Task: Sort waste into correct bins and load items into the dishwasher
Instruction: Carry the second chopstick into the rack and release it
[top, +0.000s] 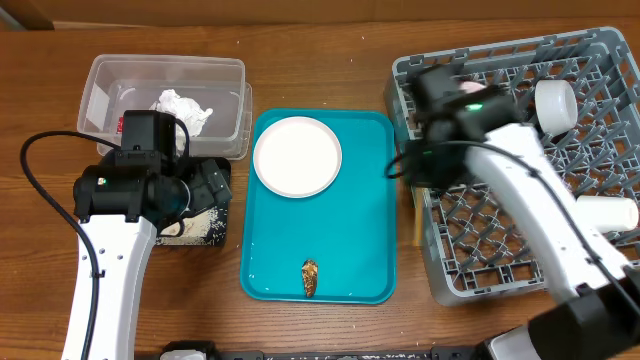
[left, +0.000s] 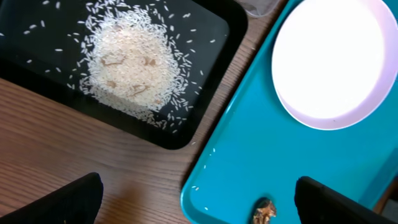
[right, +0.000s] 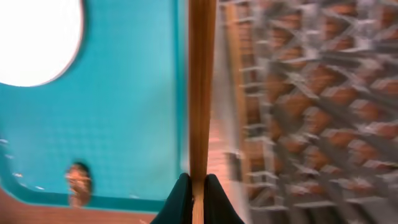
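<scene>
two grippers. right gripper (right: 198, 198): pinching a wooden chopstick (right: 201, 93) over the right edge of the teal tray (top: 350, 230), just beside the grey dish rack (top: 500, 250). left gripper (left: 199, 210): fingers spread wide over the tray's left edge. on the tray: white plate (top: 297, 156), brown food scrap (top: 310, 277). left of the tray: black tray (left: 214, 28) holding rice (left: 127, 59).

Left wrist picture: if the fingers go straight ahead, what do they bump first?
Probably the teal tray, at its corner by the brown scrap; the left gripper is open astride it. Depth is unclear, maybe the wooden table.
</scene>
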